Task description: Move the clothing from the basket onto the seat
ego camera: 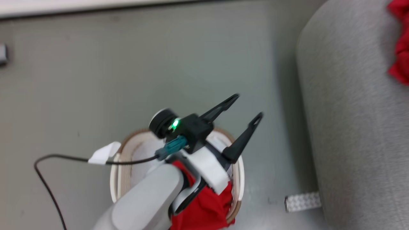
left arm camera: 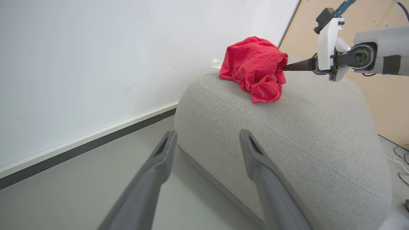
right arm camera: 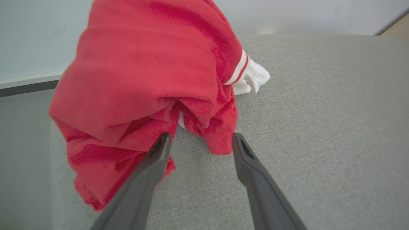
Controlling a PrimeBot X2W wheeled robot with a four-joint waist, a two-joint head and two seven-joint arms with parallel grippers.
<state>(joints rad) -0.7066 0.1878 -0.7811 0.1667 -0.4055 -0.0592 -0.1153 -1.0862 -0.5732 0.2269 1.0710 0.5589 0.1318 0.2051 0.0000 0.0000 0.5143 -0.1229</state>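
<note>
The grey floor [ego camera: 191, 57] is carrying the white basket [ego camera: 238, 179] and, near it, the light grey sofa [ego camera: 351, 127]. A small silvery strip [ego camera: 303, 202], perhaps tape, is lying at the sofa's base. A crumpled red garment [left arm camera: 255, 68] is resting on the sofa's top, by the wall [left arm camera: 96, 64]

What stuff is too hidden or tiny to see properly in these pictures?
Head view: the left arm covers most of the basket, so how much red clothing remains inside is hidden.
Head view: the red garment on the seat is cut off by the right edge.
Left wrist view: the white label is too small to read.
Right wrist view: the garment's folds hide most of the white striped piece.
</note>
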